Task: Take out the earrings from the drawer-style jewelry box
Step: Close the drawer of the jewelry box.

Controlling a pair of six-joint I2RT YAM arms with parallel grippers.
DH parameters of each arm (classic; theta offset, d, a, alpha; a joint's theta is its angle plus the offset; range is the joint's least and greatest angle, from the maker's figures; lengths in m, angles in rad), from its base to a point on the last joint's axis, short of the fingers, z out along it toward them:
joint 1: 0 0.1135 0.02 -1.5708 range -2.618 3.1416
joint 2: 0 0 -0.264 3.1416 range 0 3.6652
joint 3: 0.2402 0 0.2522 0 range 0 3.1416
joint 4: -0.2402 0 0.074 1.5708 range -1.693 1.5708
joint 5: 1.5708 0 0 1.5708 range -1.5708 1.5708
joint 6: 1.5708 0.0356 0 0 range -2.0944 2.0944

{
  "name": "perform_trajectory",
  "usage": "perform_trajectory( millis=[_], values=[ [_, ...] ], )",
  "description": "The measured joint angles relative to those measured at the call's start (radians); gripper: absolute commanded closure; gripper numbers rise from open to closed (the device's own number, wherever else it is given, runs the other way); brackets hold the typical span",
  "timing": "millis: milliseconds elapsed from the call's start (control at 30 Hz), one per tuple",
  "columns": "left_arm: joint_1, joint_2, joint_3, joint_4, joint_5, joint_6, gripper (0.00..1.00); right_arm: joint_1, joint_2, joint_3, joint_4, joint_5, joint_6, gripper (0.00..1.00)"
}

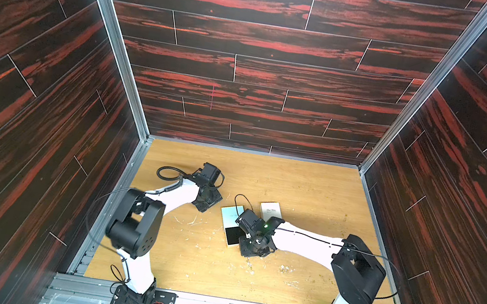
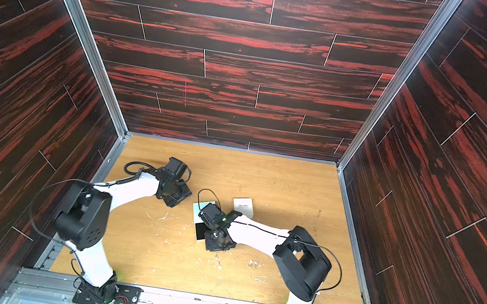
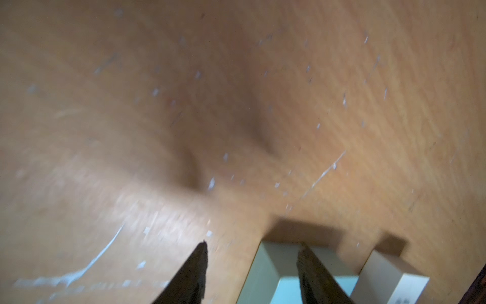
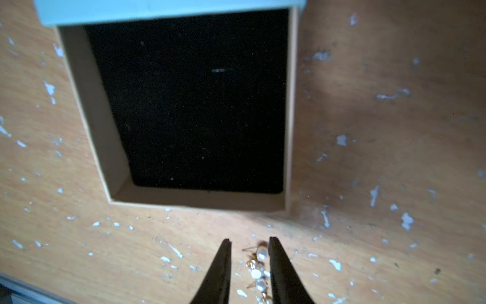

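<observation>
The right gripper [image 4: 249, 240] is hovering low over the wooden table [image 4: 394, 158] with its fingers narrowly parted. They are straddling the pearl-and-gold earrings [image 4: 259, 265], which are lying on the wood just outside the front wall of the pulled-out tray [image 4: 89, 105], with a gap showing beside one finger. The drawer-style jewelry box [image 1: 228, 216], a teal sleeve, is lying flat near the table's middle with that black-lined tray slid out toward the robot, and a white box [image 1: 269, 209] is sitting just to the right of it. The left gripper [image 3: 253, 246] is hanging beside the teal sleeve, its fingers spread over bare wood.
</observation>
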Motion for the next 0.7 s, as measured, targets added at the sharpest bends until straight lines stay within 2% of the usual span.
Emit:
perform_trajectory(
  millis=[200,400,700],
  values=[
    [0.001,0.127,0.111,0.019,0.063,0.05,0.53,0.0,0.034,0.02,0.016,-0.011,-0.005,0.73],
    [-0.009,0.14,0.093,0.039,0.121,0.077,0.58,0.0,0.059,0.037,0.037,-0.011,-0.016,0.73],
    [-0.026,0.14,0.05,0.087,0.175,0.079,0.6,-0.001,0.069,0.037,0.097,-0.005,-0.02,0.74]
  ],
)
